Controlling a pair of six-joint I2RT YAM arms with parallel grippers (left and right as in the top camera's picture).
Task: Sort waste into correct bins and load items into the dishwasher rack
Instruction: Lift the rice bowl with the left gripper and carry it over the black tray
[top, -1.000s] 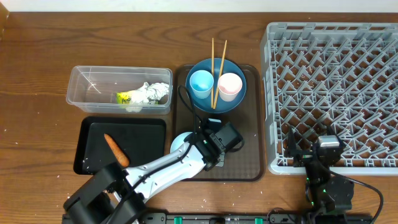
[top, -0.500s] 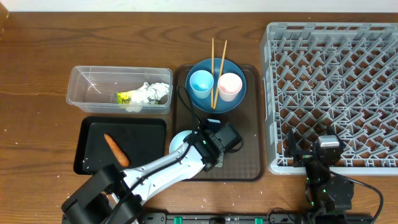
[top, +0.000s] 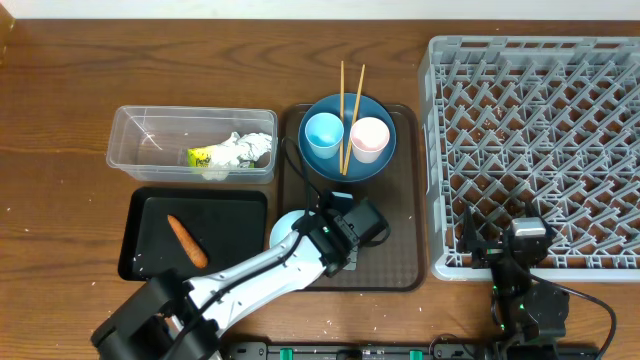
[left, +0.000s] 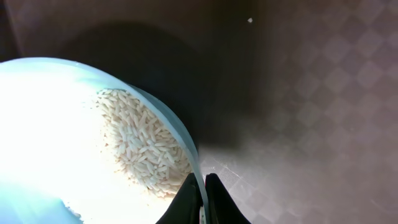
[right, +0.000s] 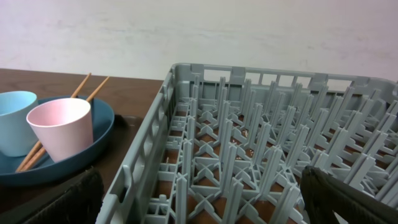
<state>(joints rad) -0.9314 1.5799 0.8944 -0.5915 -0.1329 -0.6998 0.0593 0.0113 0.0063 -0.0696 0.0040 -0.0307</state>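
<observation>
Two pincers are in view: the left pincer (left: 201, 182) pinches the rim of the white bowl (top: 283, 229), which holds rice (left: 140, 146), at the near left of the brown tray (top: 400, 255). The right pincer (right: 202, 199) stands spread at the near edge of the dishwasher rack (top: 540, 120).

A: Serving tray (top: 400, 240) location?
B: Between tub (top: 122, 150) and rack (top: 540, 120). Plate (top: 375, 110) on its rear half; chopsticks (top: 343, 100) between left cup (top: 323, 131) and right cup (top: 369, 135). Bowl (top: 285, 228) at front-left corner.
A: Shallow tray (top: 230, 215)?
B: In front of the tub.
</observation>
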